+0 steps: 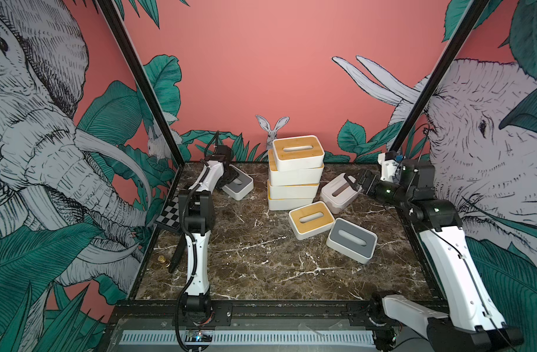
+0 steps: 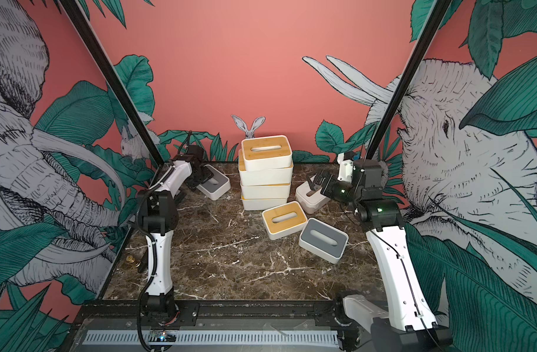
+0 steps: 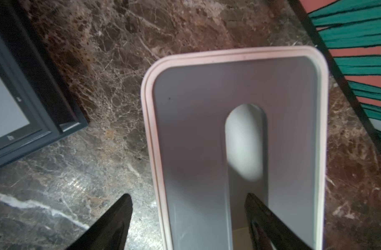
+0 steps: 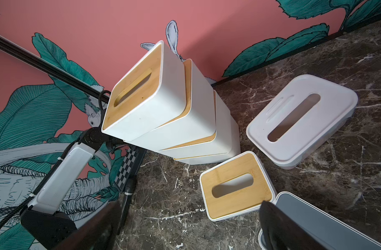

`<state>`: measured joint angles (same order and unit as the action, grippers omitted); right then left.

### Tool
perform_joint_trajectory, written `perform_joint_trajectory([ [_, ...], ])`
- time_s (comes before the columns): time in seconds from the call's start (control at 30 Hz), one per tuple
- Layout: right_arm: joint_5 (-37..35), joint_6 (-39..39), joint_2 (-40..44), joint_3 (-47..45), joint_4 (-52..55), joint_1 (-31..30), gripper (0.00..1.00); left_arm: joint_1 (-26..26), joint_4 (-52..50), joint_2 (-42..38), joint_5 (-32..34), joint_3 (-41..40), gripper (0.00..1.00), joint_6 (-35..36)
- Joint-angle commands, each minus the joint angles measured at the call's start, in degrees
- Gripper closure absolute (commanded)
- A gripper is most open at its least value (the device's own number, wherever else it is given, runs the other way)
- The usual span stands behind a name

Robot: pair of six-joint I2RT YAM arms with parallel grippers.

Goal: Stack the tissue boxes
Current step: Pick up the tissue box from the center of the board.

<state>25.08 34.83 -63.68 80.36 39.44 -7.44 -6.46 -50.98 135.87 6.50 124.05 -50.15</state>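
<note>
A dark marble tabletop [image 1: 245,268] sits inside a booth with jungle-print walls. At its back centre, four bamboo-lidded tissue boxes [image 1: 294,176] stand in a slightly crooked stack. A fifth bamboo-lidded box [image 1: 311,220] lies flat in front of the stack, toward the right. Just beside it, nearer the front, is a grey-lidded box [image 1: 351,240]. A white-lidded box [image 1: 337,195] lies to the right of the stack.

The right end effector [image 1: 354,182] hovers over the white-lidded box, jaws spread wide and empty.

At the back left, a second grey-lidded box [image 1: 241,184] rests on the marble. The left end effector [image 3: 187,202] is at one end of it with its fingers apart. One finger is outside the rim over bare marble, the other over the lid by its slot. No grip shows.

A checkerboard panel [image 1: 169,213] stands at the left edge.
</note>
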Motion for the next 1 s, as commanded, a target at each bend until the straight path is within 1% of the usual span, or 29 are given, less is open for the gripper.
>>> perform_joint_trajectory([
  [0.0,1.31,1.01,0.92,-0.55,-2.52,-0.02,0.01,0.6,-1.56,0.23,0.44,2.15,0.17,-1.61],
  [0.3,1.16,0.95,1.25,-1.09,-1.88,0.0,0.01,0.62,-0.69,1.76,0.05,2.6,0.27,-2.5],
  [0.47,1.05,0.85,1.56,-1.59,-1.69,0.05,0.01,0.82,-1.34,2.59,-0.08,2.88,0.3,-2.32],
  [0.57,0.99,1.04,1.63,-2.08,-1.71,-0.01,0.01,1.12,-1.47,2.91,-0.83,2.69,0.36,-2.21],
  [0.7,0.99,1.28,1.63,-2.69,-2.01,-0.03,0.01,1.06,-1.55,2.74,-1.69,2.52,0.4,-1.61],
  [0.87,1.42,2.09,1.39,-3.51,-3.27,-0.02,0.01,1.27,1.23,0.6,-5.03,-0.55,0.46,-1.6],
  [0.97,1.58,2.43,1.37,-3.9,-3.81,0.0,0.01,1.36,1.86,-0.26,-4.56,-1.63,0.49,-1.62],
])
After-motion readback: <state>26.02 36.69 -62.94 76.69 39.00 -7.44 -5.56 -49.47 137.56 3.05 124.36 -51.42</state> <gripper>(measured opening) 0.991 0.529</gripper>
